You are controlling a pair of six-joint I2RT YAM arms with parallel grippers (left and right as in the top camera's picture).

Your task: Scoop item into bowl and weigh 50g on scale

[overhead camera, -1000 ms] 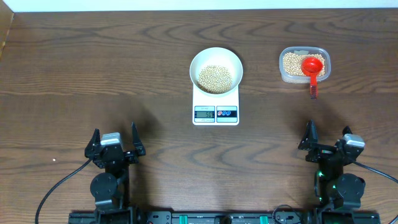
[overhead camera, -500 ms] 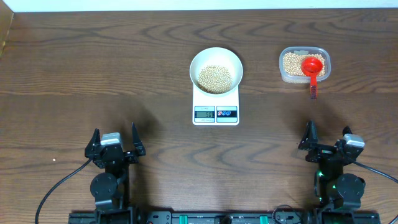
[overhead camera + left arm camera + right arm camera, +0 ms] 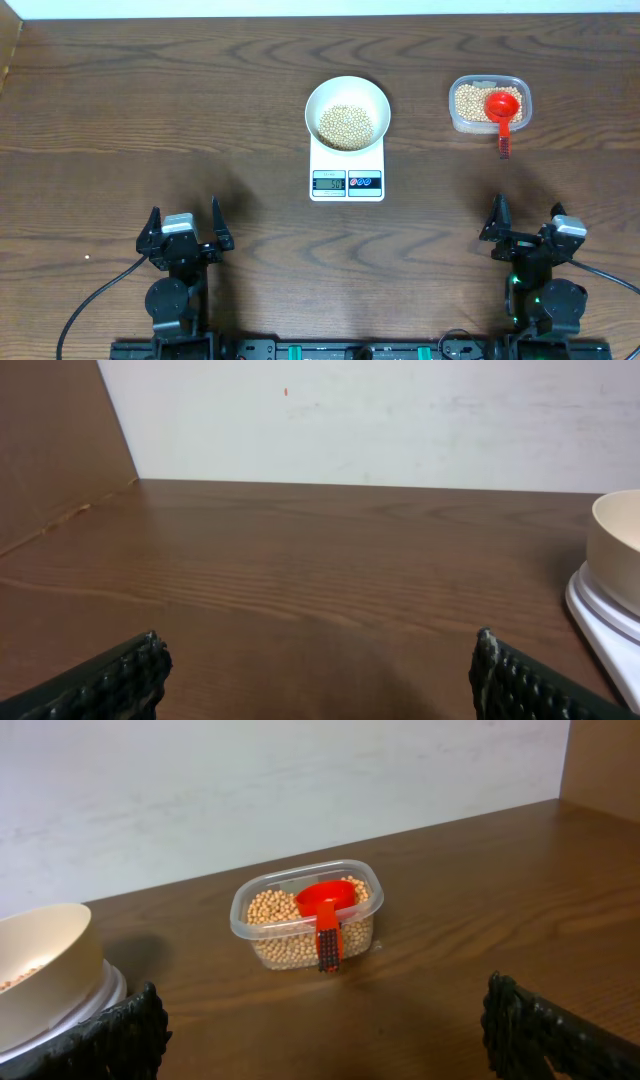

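The white bowl stands on the white scale at mid table and holds a heap of beige beans. The bowl's edge shows in the left wrist view and in the right wrist view. More beans fill a clear plastic tub at the right, also in the right wrist view. A red scoop rests in the tub, its handle over the front rim. My left gripper and right gripper are open and empty near the front edge, far from everything.
The brown wooden table runs to a white wall at the back. A brown board stands along the table's left side.
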